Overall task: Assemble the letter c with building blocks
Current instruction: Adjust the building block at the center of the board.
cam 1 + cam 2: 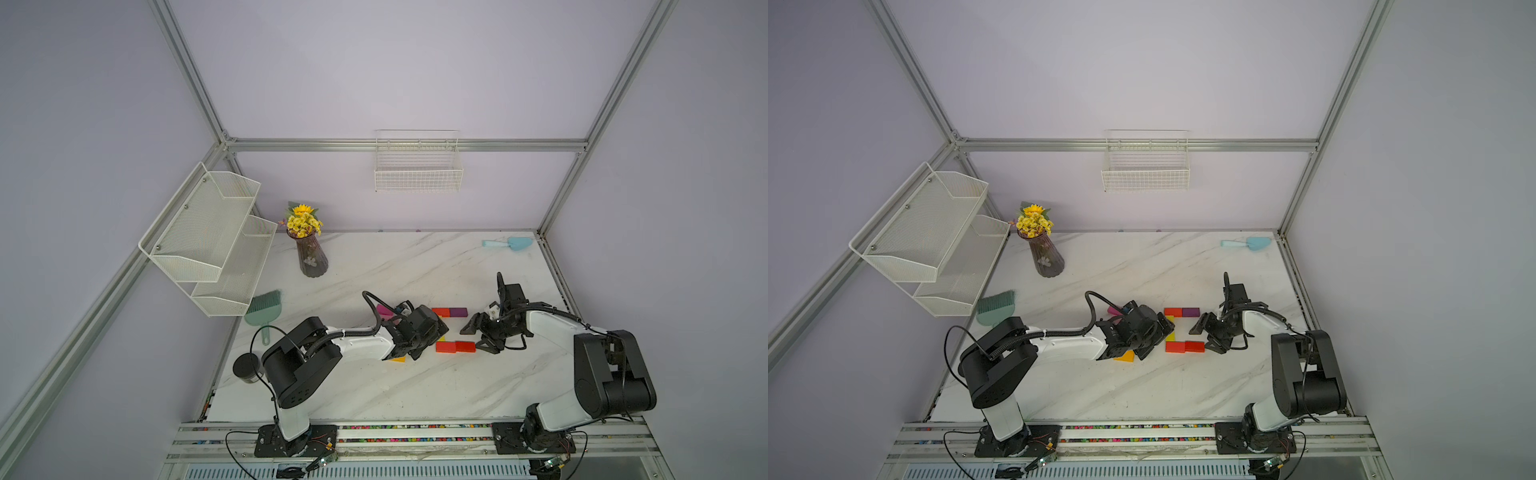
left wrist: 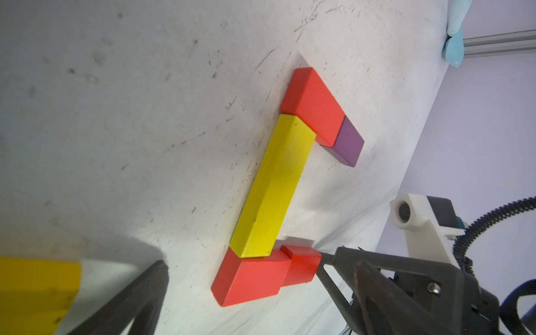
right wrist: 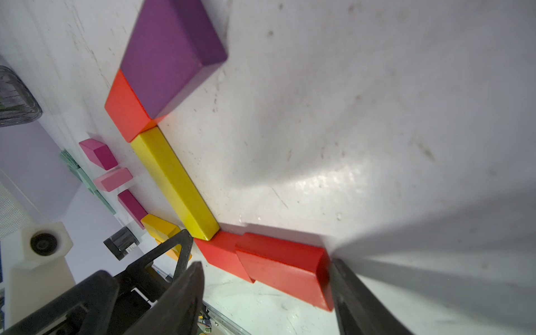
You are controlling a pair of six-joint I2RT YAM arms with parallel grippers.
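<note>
light: soft, even | glare: tabletop (image 3: 319, 179) sheen | wrist foregrounds: blurred, shadowed

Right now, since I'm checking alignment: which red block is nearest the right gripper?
The darker red block, outermost in the row nearer the robot; the right gripper sits beside it.

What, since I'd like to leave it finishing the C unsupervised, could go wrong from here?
1. The right gripper has one of its fingers against the end of the flat red end block, which lies out of line with the red-orange block beside it; a sideways move could skew it further.
2. The open left gripper hangs close by the long yellow block forming the spine; a careless sweep might nudge it.
</note>
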